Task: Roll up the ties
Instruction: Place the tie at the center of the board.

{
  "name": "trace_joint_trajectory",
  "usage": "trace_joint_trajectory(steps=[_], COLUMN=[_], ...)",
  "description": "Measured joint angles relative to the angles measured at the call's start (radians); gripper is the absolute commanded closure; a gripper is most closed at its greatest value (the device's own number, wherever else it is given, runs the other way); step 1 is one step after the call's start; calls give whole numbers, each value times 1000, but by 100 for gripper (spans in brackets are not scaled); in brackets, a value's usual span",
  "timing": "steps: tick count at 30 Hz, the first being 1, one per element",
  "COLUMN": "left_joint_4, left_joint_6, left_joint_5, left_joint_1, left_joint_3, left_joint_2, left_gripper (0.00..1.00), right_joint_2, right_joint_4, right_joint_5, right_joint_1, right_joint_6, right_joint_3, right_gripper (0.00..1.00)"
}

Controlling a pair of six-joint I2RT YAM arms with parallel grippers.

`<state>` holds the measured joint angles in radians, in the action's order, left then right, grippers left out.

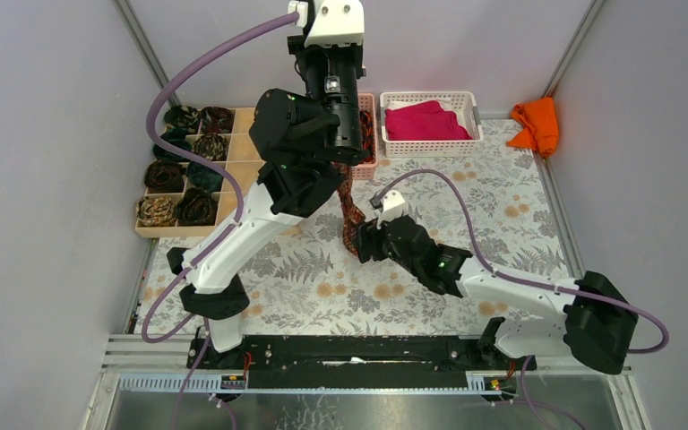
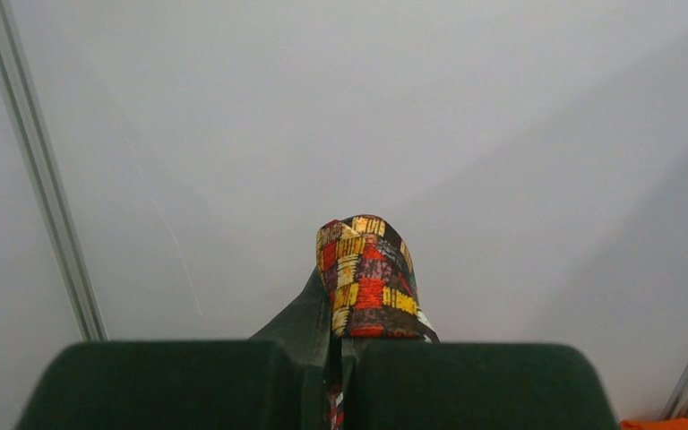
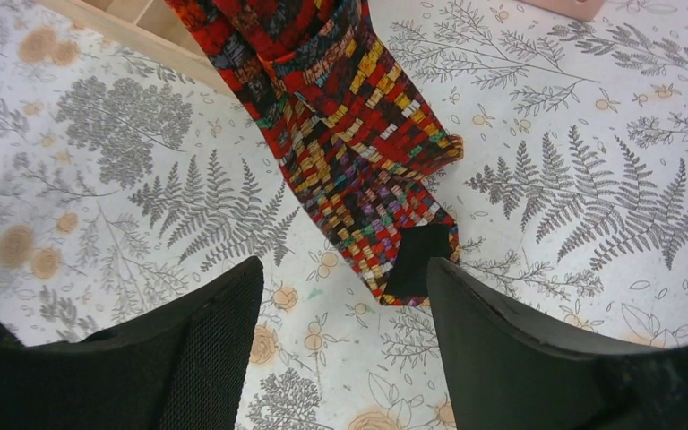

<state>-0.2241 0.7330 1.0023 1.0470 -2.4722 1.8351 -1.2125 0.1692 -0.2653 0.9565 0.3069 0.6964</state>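
Observation:
A red-orange-and-dark patterned tie (image 1: pixel 350 208) hangs from my raised left gripper (image 1: pixel 340 157) over the floral table. In the left wrist view the left gripper (image 2: pixel 340 358) is shut on the tie (image 2: pixel 367 278), a fold of which sticks out above the fingers. The tie's wide end (image 3: pixel 358 170) hangs above the table in the right wrist view, its tip folded to show dark lining. My right gripper (image 3: pixel 345 296) is open and empty just short of that tip; it also shows in the top view (image 1: pixel 363 242).
A wooden compartment tray (image 1: pixel 233 170) at the back left holds several rolled ties (image 1: pixel 179 193). A pink basket (image 1: pixel 369 134) sits behind the left arm. A white basket (image 1: pixel 475 112) holds magenta cloth (image 1: pixel 425 121). An orange cloth (image 1: pixel 537 124) lies at the back right corner.

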Motion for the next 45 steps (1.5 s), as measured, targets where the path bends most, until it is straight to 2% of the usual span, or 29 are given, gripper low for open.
trace_joint_trajectory(steps=[11, 19, 22, 26, 31, 32, 33, 40, 45], left_joint_4=[8, 8, 8, 7, 1, 0, -1, -26, -34], left_joint_6=[-9, -9, -4, 6, 19, 21, 23, 61, 53], left_joint_5=[0, 0, 0, 0, 0, 0, 0, 7, 12], left_joint_1=[0, 0, 0, 0, 0, 0, 0, 0, -6], left_joint_3=[0, 0, 0, 1, 32, 38, 43, 87, 174], left_joint_2=[-1, -19, -24, -32, -55, -58, -61, -77, -109], left_gripper=[96, 96, 96, 95, 96, 96, 96, 96, 96], right_joint_2=[-169, -315, -390, -458, -480, -482, -487, -511, -488], right_joint_4=[179, 256, 271, 270, 270, 272, 278, 276, 217], right_joint_5=[-160, -255, -314, -371, -433, -445, -460, -511, -541], right_joint_1=[84, 95, 95, 95, 95, 95, 95, 58, -79], right_joint_6=[-140, -215, -251, -302, -358, -369, -384, -459, -465], right_joint_3=[59, 160, 187, 201, 213, 219, 226, 249, 241], right_gripper=[23, 26, 35, 74, 90, 97, 100, 100, 100])
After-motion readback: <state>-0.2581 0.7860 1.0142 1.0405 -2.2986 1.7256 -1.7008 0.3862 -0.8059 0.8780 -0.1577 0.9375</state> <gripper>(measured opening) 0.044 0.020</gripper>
